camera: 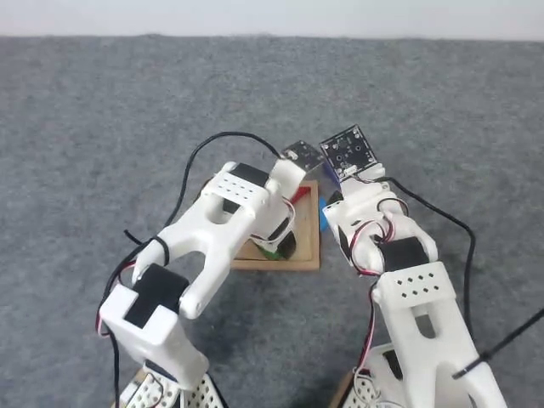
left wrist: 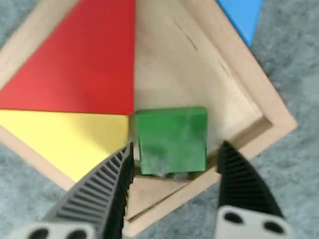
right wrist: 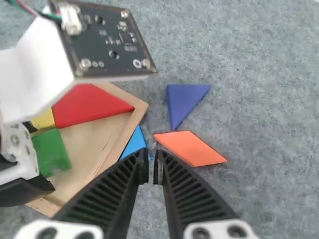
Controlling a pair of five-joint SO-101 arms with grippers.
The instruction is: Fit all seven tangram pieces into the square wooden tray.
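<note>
The tray [left wrist: 234, 84] is pale bare wood with faint grain. It holds a red triangle [left wrist: 84, 59], a yellow triangle [left wrist: 65, 137] and a green square [left wrist: 172, 139] with whitish scuffs. A light blue piece [camera: 322, 217] lies at the tray's 3 o'clock edge in the high view. On the mottled grey tabletop [camera: 102, 127] are a dark blue triangle [right wrist: 183, 99] and an orange parallelogram [right wrist: 189, 148]. The arms [camera: 221, 225] are white. The left fingers [left wrist: 104, 189] and right fingers [right wrist: 117, 191] are black and ribbed.

Tray floor [left wrist: 199, 74]: bare wood lying open beside green square [left wrist: 172, 139].
Overhead: left arm [camera: 225, 225] covering tray [camera: 308, 262], frame centre.
</note>
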